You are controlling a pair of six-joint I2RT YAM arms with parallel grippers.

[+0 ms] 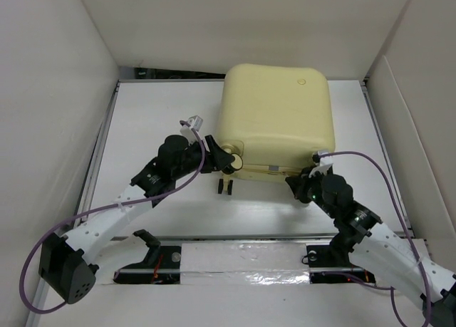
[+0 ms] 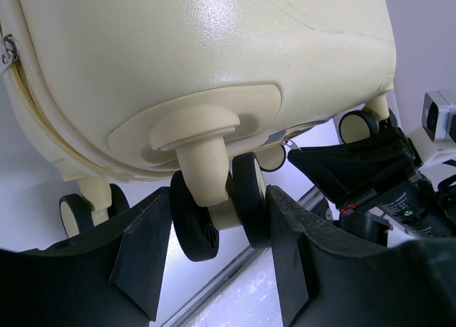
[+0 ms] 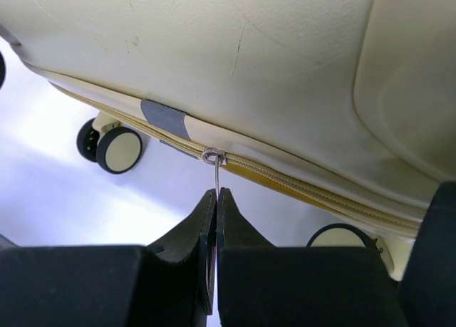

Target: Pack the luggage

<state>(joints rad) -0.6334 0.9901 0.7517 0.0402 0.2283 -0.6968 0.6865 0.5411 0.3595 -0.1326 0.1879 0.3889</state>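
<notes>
Yellow shell: luggage (image 1: 276, 120) lies flat, lid down, at the far centre of the table (image 1: 157, 113), wheels toward the arms.
Right gripper (image 3: 216, 199): pinched shut on the zip pull (image 3: 216, 172), which lies straight ahead of its tips.
Zip axis: along the near edge, left to right.
Left gripper (image 2: 217, 227): jaws flank a wheel (image 2: 196, 227); clamping or merely around it, cannot tell.
Room: bare table leftward; wall (image 1: 214, 21) close behind.
</notes>
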